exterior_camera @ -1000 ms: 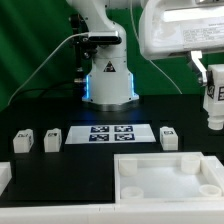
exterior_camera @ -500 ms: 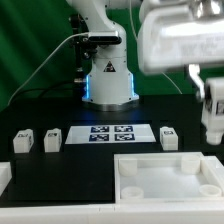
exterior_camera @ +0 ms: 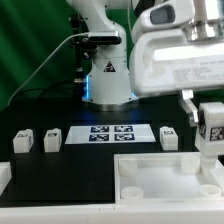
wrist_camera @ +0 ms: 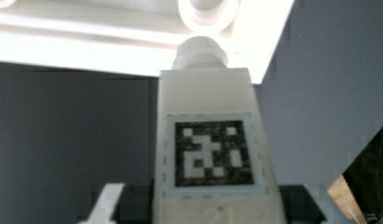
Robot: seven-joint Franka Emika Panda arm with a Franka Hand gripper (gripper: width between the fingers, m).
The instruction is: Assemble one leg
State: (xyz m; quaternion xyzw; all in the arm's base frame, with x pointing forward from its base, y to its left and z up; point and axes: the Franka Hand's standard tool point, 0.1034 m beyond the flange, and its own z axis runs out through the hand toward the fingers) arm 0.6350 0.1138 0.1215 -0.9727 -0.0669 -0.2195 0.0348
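Note:
My gripper (exterior_camera: 207,110) is shut on a white leg (exterior_camera: 208,138) with a black-and-white tag and holds it upright above the near right corner of the large white tray-like piece (exterior_camera: 160,172). In the wrist view the leg (wrist_camera: 207,120) runs out from between the jaws of my gripper (wrist_camera: 206,208), its rounded tip pointing at a round corner hole (wrist_camera: 225,10) of the tray-like piece. Three more legs stand on the black table: two on the exterior view's left (exterior_camera: 22,141) (exterior_camera: 52,139) and one on the right (exterior_camera: 168,136).
The marker board (exterior_camera: 110,133) lies flat between the loose legs. The robot base (exterior_camera: 108,80) with a blue light stands behind it. A white block edge (exterior_camera: 4,178) shows at the exterior view's lower left.
My gripper with the leg has moved toward the exterior view's left and down, from beside the tray-like piece to above its near right corner.

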